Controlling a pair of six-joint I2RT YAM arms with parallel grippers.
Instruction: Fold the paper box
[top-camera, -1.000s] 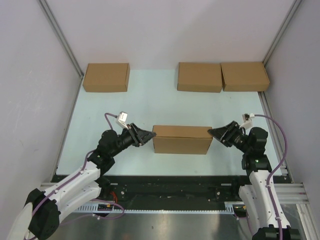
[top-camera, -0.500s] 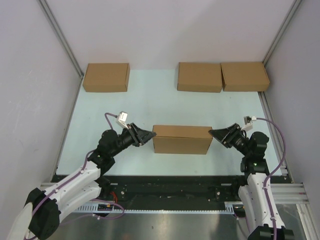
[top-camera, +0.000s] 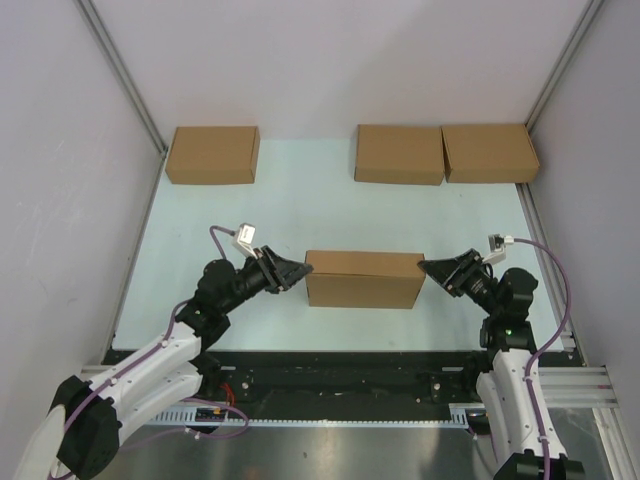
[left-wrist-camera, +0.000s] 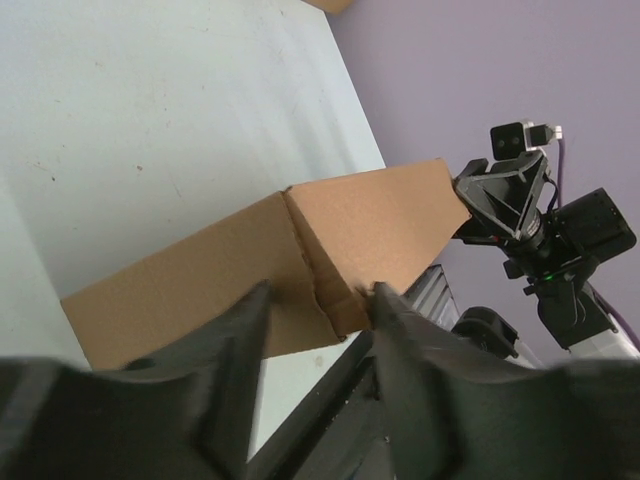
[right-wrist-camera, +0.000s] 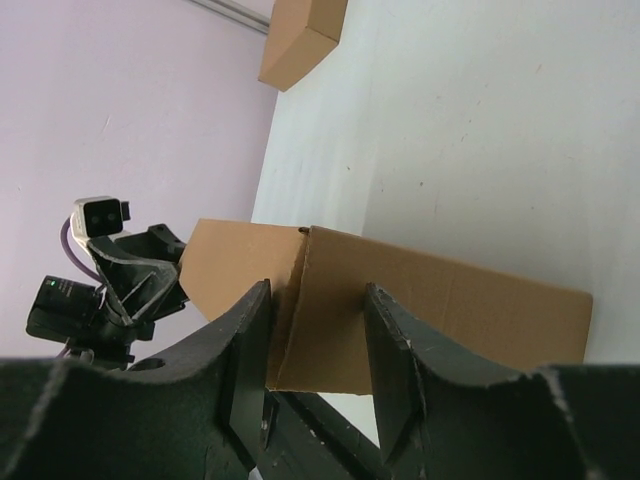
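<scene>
Bright, even overhead light, faint soft shadows, wrist views — close foreground blurred.

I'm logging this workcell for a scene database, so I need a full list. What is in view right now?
plain brown corrugated-cardboard paper box: one, brown, closed into a shallow rectangle, middle of the table between the two grippers.
other brown cardboard boxes: three, brown, along the table's far edge; one at the left, two side by side at the right.
table: one, pale mint-white, under all the boxes.
enclosure walls: pale lilac-grey, at the far end and both sides.
aluminium frame rails: two, silver, running up the far corners.
left gripper: one, black, jaws parted at the paper box's left end; grip unclear.
right gripper: one, black, jaws parted at the paper box's right end; grip unclear.
</scene>
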